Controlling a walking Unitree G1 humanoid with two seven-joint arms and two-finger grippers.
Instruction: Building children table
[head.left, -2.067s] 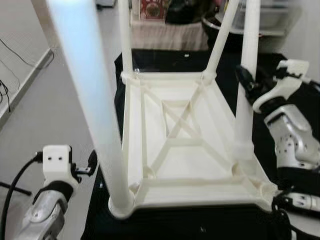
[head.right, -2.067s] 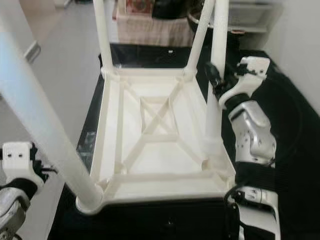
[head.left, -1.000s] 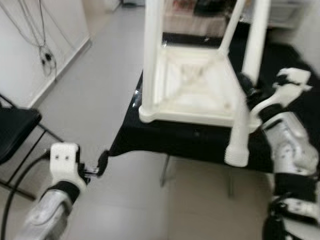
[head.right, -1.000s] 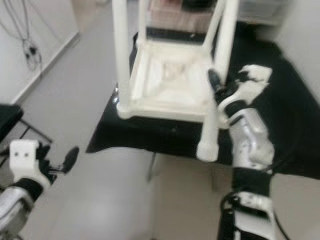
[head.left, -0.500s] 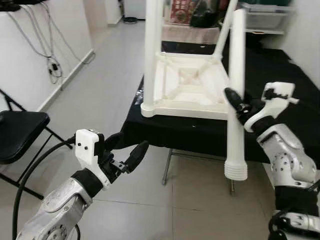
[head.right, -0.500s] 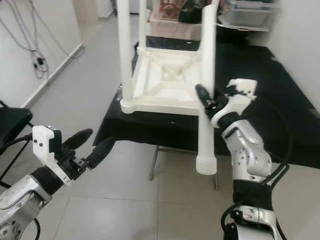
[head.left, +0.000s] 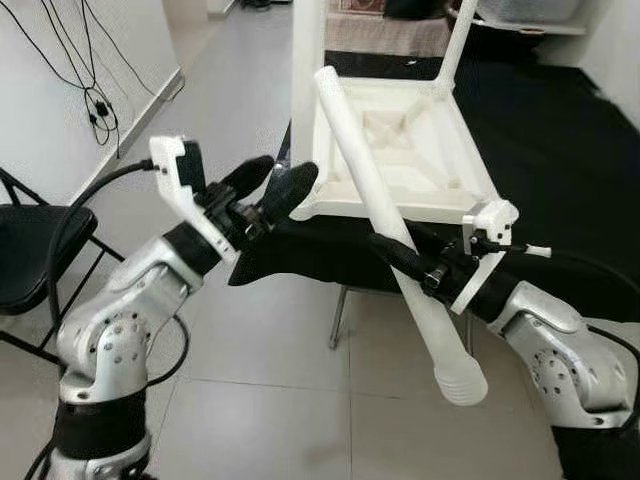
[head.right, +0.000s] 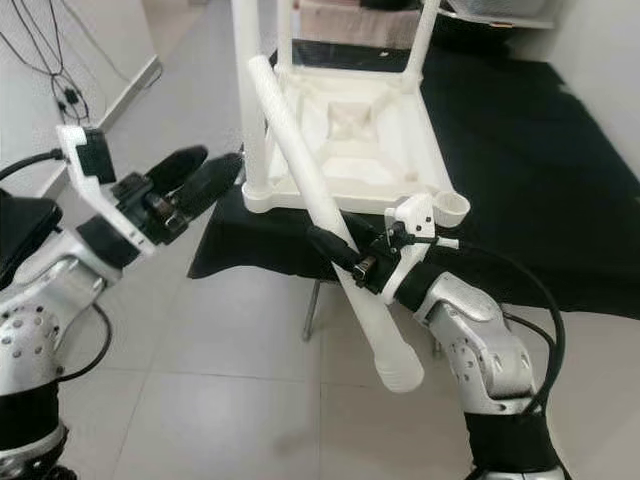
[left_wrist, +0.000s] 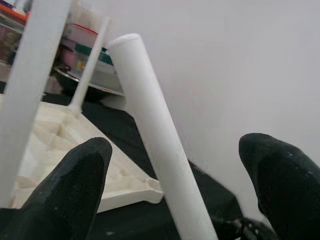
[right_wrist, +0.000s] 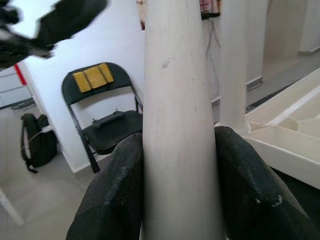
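Observation:
A white children's table lies upside down on a black-covered table. Three of its legs stand upward, and its near right corner socket is bare. My right gripper is shut on a loose white leg, which slants over the table's front edge with its ribbed end above the floor. In the right wrist view the fingers press on both sides of that leg. My left gripper is open, raised at the table's near left corner. In the left wrist view the loose leg passes between its spread fingers.
A black folding chair stands at my left, with cables hanging on the wall behind it. Grey floor tiles lie in front of the table. The table's metal leg shows under the cloth. A backpack sits beside the chair.
The camera has pulled back from the table. The leg in my right gripper has left the near right corner and tipped to a slant. My left arm has risen beside it, fingers open.

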